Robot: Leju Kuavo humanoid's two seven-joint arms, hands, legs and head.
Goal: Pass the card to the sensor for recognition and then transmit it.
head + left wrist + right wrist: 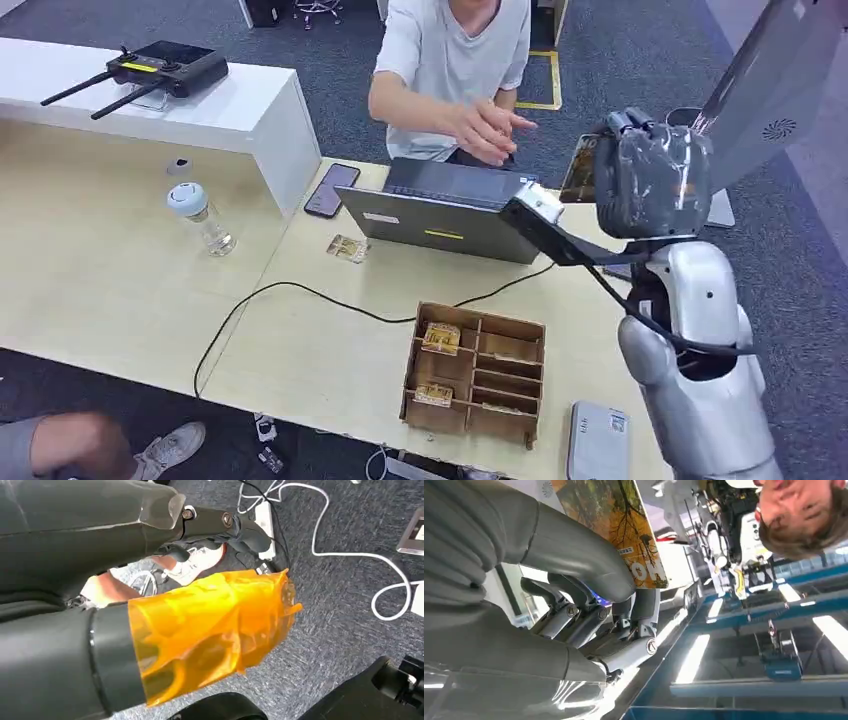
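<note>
Right hand (655, 180) is raised above the far right side of the counter (320, 350), fingers pinching the card (624, 527); in the right wrist view the autumn-leaf printed card is sitting between the thick thumb and the darker fingers, standing out past them. In the head view the card's edge (580, 168) is showing just beside the hand, on the side facing the person (450, 60) seated behind the laptop (440, 215). The person's hand (490, 128) is reaching out toward the card, near it but apart from it. Judgement: the task is sitting in its last part, the hand-over; whether the sensor pass is done cannot be told from these views, and which item on the counter is the sensor is unclear. Left to do: card taken by the person, fingers releasing. The wooden tray (475, 375) near the front edge is holding more cards in its compartments, and one loose card (348, 248) is lying in front of the laptop. Right forearm is pointing steeply upward, wrist bent toward the person. Left hand (210, 630) is hanging over the carpet, thumb under an orange film; its state I cannot tell.
</note>
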